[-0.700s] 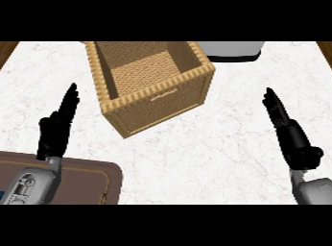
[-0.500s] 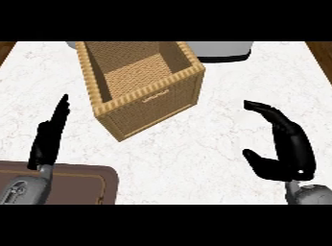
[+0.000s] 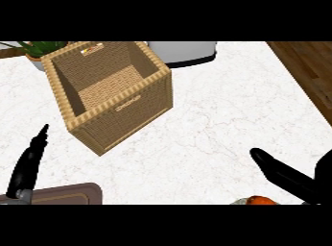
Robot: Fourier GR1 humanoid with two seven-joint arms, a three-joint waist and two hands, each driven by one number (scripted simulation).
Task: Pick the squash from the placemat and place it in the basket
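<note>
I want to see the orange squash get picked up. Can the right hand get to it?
Probably yes. The right hand is open right beside the squash at the view's bottom edge, with nothing showing between them. Only a sliver of squash shows, though.

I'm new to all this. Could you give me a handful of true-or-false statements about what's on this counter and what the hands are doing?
1. The basket has nothing in it. True.
2. The right hand is holding the basket. False: it is open, low at the view's right, apart from the basket.
3. A potted plant stands behind the basket's left corner. True.
4. The left hand is curled into a fist. False: its fingers are straight.
5. An orange thing just shows at the bottom edge. True.
</note>
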